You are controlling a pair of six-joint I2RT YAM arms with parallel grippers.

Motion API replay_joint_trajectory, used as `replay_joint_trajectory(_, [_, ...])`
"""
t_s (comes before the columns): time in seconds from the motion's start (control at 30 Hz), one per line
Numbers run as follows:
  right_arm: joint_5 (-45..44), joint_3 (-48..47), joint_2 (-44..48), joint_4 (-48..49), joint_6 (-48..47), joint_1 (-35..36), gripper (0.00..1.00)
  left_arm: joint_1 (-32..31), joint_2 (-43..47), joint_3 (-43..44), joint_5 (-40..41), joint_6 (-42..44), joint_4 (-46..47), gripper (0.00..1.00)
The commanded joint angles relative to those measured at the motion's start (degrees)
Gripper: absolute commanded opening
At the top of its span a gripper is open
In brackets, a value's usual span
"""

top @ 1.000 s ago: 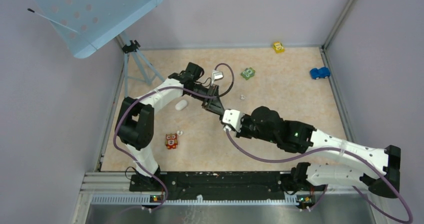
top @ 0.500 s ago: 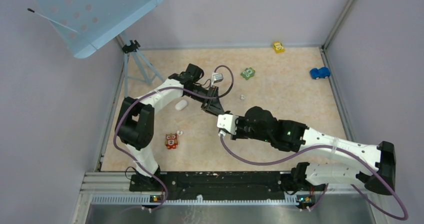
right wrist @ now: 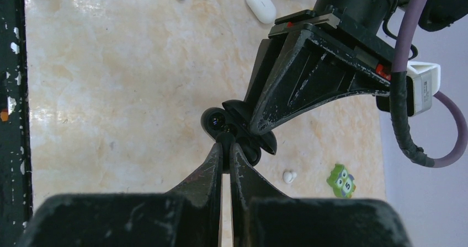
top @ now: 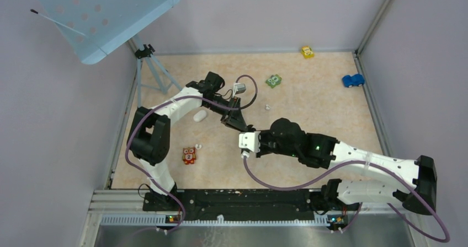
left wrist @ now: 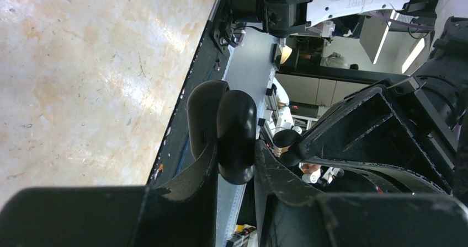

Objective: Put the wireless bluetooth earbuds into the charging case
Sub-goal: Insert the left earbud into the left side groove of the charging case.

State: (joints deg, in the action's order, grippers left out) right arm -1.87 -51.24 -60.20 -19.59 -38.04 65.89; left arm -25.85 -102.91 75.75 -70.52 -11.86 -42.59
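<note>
With the glossy black clamshell case [left wrist: 237, 120] clamped in our left gripper [left wrist: 234, 164], our tight-shut right gripper [right wrist: 225, 148] could nudge it loose.

— What sits between the right end effector's [right wrist: 225, 150] tips?
— Too small and dark to tell. The left end effector [right wrist: 247, 131] hides half the charging case [right wrist: 212, 121].

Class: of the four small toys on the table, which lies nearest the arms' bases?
The orange owl, near the front edge; the green owl, yellow toy and blue car lie farther back.
</note>
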Motion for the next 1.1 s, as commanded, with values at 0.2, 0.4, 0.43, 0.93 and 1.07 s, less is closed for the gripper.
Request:
replay_joint_trajectory(0.2, [-0.44,4.57,-0.18,9.91,-7.03,1.58,0.00,0.09,-0.40,1.67,-2.80,2.99,-3.18,0.00])
replay_joint_trajectory(0.4, [0.24,6.52,-0.18,12.71,-8.86,1.54,0.00,0.13,-0.21,2.02,-4.12,3.06,-3.02,0.00])
replay_joint_trajectory(0.43, [0.63,6.59,-0.25,12.69,-9.29,1.57,0.00,0.14,-0.23,2.04,-4.08,2.96,-3.03,0.00])
replay_joint_trajectory(0.93, [3.38,5.93,-2.80,11.32,-13.37,1.62,0.00,0.09,-0.28,2.57,-5.79,2.19,-2.90,0.00])
replay_joint_trajectory(1.07, [2.29,6.90,-1.74,12.04,-14.32,1.63,0.00,0.11,-0.36,2.16,-5.76,2.35,-3.12,0.00])
